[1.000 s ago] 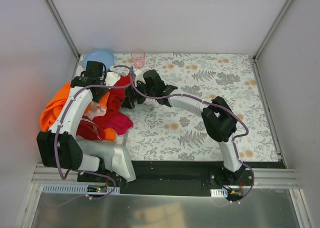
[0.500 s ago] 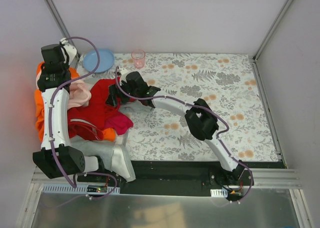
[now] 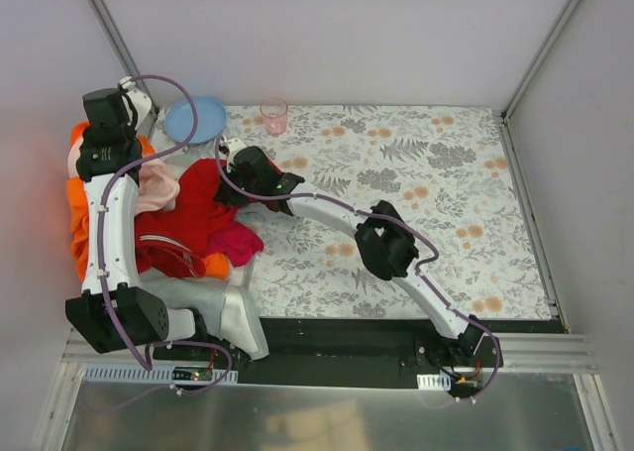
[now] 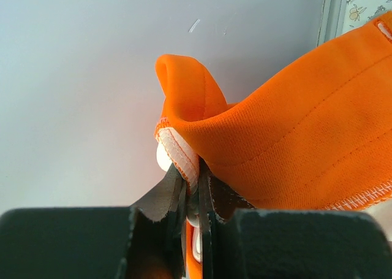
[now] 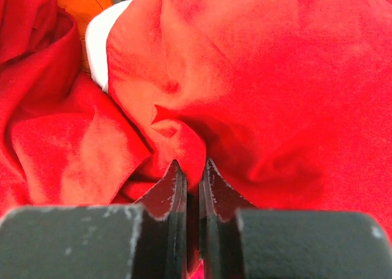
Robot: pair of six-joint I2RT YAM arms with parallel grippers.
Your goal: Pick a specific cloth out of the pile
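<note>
Left of centre on the table [image 3: 446, 173], R gripper [image 5: 190, 168] is clamped tight on a fold of the cloth [image 5: 257, 76], w/ scarlet fabric bunched betw. both fingers. That cloth lies spread over the right side of the pile [image 3: 79, 228], by the table's L edge. Further back, L gripper [image 4: 191, 175] is pinched on the hem of an orange cloth [image 4: 294, 126], white edging at the pinch, close to the side wall.

Hidden: from above, R fingertips sit under their own wrist; L arm covers much of the pile; how far the scarlet runs under the orange can't be told.

Count: 2 arms, 1 magenta cloth [image 3: 236, 241], 1 pale pink cloth [image 3: 157, 185], 1 blue plate [image 3: 195, 119], 1 pink cup [image 3: 274, 115].
</note>
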